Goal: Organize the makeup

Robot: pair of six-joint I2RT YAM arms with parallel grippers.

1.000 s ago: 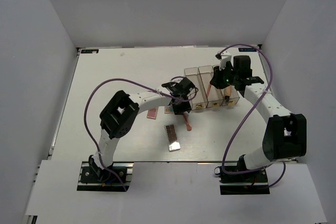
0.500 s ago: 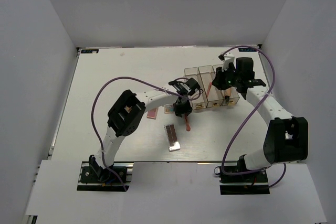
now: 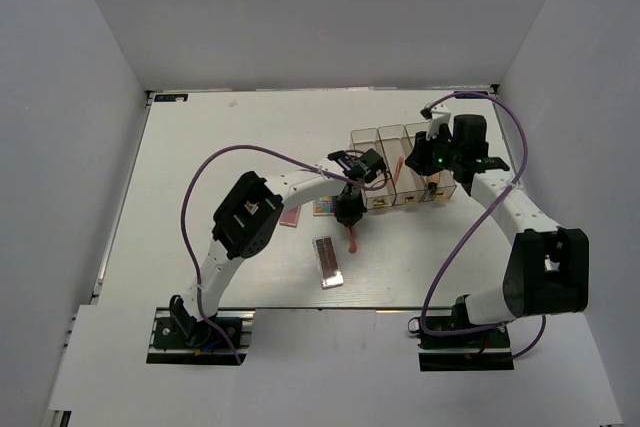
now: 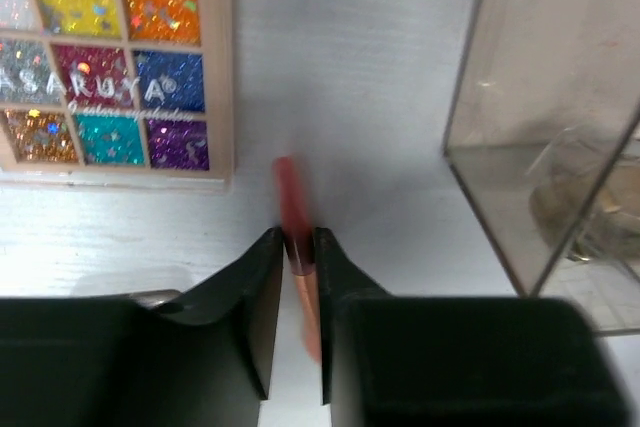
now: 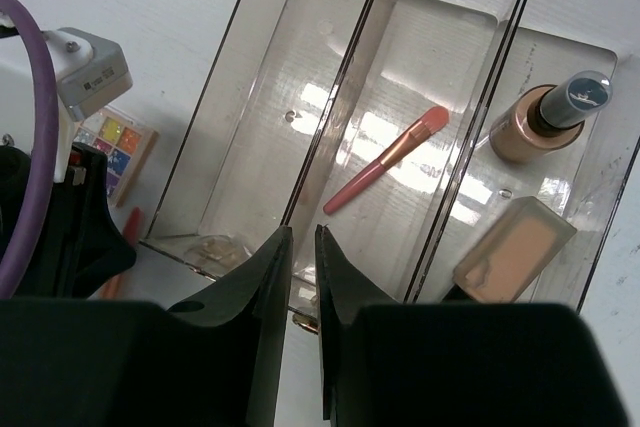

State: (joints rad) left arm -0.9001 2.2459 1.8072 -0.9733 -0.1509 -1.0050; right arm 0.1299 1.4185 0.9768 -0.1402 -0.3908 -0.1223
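Observation:
My left gripper (image 4: 297, 239) is shut on a slim pink brush (image 4: 290, 197), gripping it mid-handle just above the table, beside the multicoloured palette (image 4: 110, 62). From above, the left gripper (image 3: 349, 213) is at the near-left corner of the clear box (image 3: 366, 133), with the brush (image 3: 352, 238) hanging below it. My right gripper (image 5: 304, 235) is shut and empty, over the box's middle. In the box lie a second pink brush (image 5: 385, 161), a tan bottle (image 5: 545, 119) and a tan tube (image 5: 512, 249).
A pink palette (image 3: 290, 215) lies left of the multicoloured palette (image 3: 326, 207). A dark grey palette (image 3: 327, 262) lies nearer the front edge. The box's left compartment (image 5: 265, 107) holds only a small unclear item at its near end. White walls enclose the table.
My left arm has turned slightly, keeping the gripper and the pink brush at the box's near-left corner. My right gripper has stayed almost in place over the box.

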